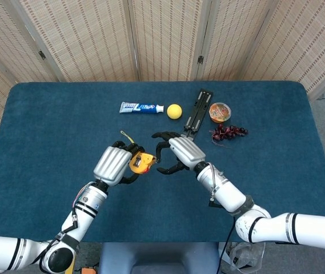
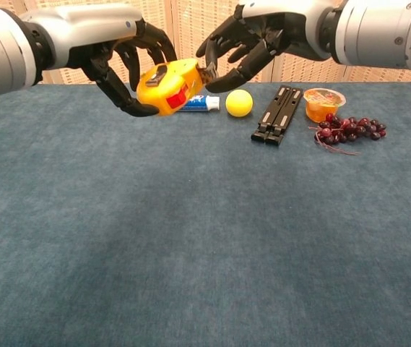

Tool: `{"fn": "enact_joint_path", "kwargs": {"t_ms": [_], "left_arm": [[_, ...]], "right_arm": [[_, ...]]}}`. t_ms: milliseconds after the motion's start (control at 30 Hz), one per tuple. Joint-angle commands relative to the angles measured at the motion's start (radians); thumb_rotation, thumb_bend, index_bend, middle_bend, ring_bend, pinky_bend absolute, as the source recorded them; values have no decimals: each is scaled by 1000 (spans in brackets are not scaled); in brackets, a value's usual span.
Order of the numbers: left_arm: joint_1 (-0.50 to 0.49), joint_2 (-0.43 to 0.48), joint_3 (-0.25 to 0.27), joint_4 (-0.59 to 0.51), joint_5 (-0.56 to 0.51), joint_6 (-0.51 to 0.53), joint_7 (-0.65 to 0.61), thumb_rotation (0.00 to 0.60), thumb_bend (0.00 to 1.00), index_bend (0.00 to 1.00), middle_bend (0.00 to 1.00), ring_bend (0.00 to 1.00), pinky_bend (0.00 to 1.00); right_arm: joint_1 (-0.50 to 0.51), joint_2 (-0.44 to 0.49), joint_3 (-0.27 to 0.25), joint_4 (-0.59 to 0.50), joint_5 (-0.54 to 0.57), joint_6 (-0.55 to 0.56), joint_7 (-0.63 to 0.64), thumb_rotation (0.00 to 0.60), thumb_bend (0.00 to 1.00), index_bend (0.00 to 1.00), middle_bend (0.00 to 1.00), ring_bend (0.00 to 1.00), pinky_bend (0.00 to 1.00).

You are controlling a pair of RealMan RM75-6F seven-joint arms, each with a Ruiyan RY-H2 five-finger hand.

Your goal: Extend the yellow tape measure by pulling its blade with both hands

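The left hand (image 2: 122, 61) holds the rounded yellow plastic tape measure (image 2: 167, 87) aloft, its black fingers wrapped around the case. The right hand (image 2: 252, 40) reaches in, thumb and fingertips (image 2: 214, 72) closing at the blade tab; whether they grip it I cannot tell. Once pinched, the hands should pull apart.

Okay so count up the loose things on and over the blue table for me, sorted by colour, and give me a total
Yellow: 2, the tape measure held in the left hand and the ball
White and blue: 1, the toothpaste tube
Black: 1, the folded stand
Orange: 1, the jelly cup
Dark red: 1, the bunch of grapes
Total: 6
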Motion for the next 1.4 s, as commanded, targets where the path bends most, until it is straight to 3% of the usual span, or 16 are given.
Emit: {"fn": "enact_joint_path", "kwargs": {"t_ms": [33, 267, 633, 800, 1133, 1400], "left_arm": [[-1, 0, 1, 2, 0, 0, -3, 600, 319, 484, 471, 456, 273], [2, 5, 6, 6, 7, 3, -13, 600, 319, 484, 471, 456, 273], [15, 10, 26, 25, 22, 2, -27, 600, 319, 484, 471, 456, 273], [31, 18, 49, 49, 38, 4, -33, 600, 319, 484, 471, 455, 271], [78, 39, 109, 172, 80, -61, -111, 600, 319, 485, 471, 448, 256], [118, 48, 145, 297, 157, -116, -205, 600, 319, 487, 471, 448, 260]], "right_arm": [[4, -6, 0, 5, 2, 3, 0, 600, 288, 577, 192, 119, 93], [15, -22, -1, 19, 15, 9, -9, 600, 330, 605, 206, 130, 93], [21, -22, -4, 17, 38, 22, -26, 600, 555, 620, 220, 134, 93], [6, 1, -5, 1, 33, 32, -20, 600, 564, 621, 221, 134, 93], [-88, 150, -7, -96, -53, 45, 61, 600, 563, 623, 222, 134, 93], [-210, 313, -13, -171, -199, 52, 210, 600, 564, 623, 222, 135, 93]]}}
